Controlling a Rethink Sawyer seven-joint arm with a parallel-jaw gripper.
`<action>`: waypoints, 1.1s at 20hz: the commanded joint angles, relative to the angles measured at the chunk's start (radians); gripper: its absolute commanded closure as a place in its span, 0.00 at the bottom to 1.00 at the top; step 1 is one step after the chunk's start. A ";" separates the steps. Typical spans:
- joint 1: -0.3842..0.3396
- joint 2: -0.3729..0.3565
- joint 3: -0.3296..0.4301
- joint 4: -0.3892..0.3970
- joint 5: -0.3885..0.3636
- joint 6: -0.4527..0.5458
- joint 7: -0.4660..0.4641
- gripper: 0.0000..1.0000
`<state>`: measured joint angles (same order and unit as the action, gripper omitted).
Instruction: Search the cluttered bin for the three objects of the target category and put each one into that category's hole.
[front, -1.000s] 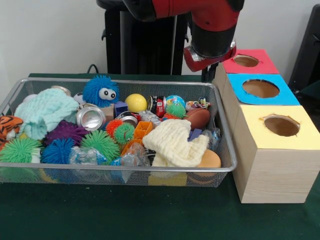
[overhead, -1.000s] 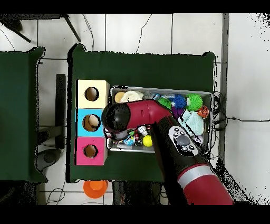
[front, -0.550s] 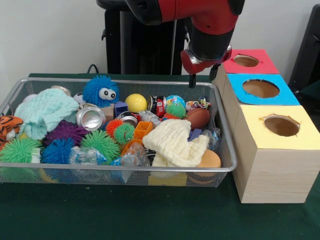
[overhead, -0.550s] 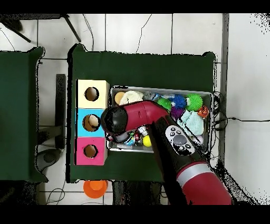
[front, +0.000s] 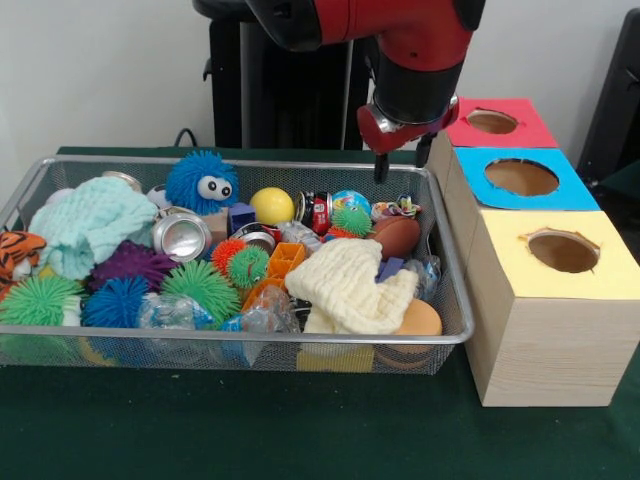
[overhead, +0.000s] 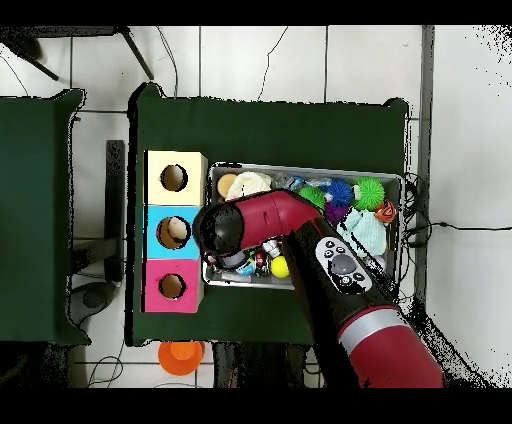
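A wire bin (front: 250, 340) holds a jumble: a crushed silver can (front: 181, 235), a red can (front: 316, 211), a blue furry ball with eyes (front: 201, 182), a yellow ball (front: 272, 206), spiky balls such as a green one (front: 203, 285), a cream knit cloth (front: 350, 285) and a mint knit cloth (front: 90, 222). My gripper (front: 402, 160) hangs open and empty above the bin's far right corner, beside the red box (front: 525, 128). In the overhead view the arm's wrist (overhead: 222, 228) hides the gripper.
Three boxes stand in a row right of the bin: the red one, a blue one (front: 575, 190) and a yellow one (front: 610, 265), each with a round hole on top. An orange object (overhead: 180, 354) lies on the floor beyond the table.
The gripper has shifted from beside the red box leftwards in the front view, over the bin's far right corner. The bin's contents have not moved.
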<state>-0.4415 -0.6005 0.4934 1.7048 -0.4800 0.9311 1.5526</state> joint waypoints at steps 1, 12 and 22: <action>-0.022 0.050 0.059 0.000 -0.085 -0.142 -0.116 0.00; -0.005 0.121 0.033 -0.025 -0.136 -0.204 -0.105 0.00; 0.019 0.112 -0.018 -0.034 -0.162 -0.025 -0.141 0.00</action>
<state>-0.4337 -0.5085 0.4972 1.7042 -0.5929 0.7655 1.5526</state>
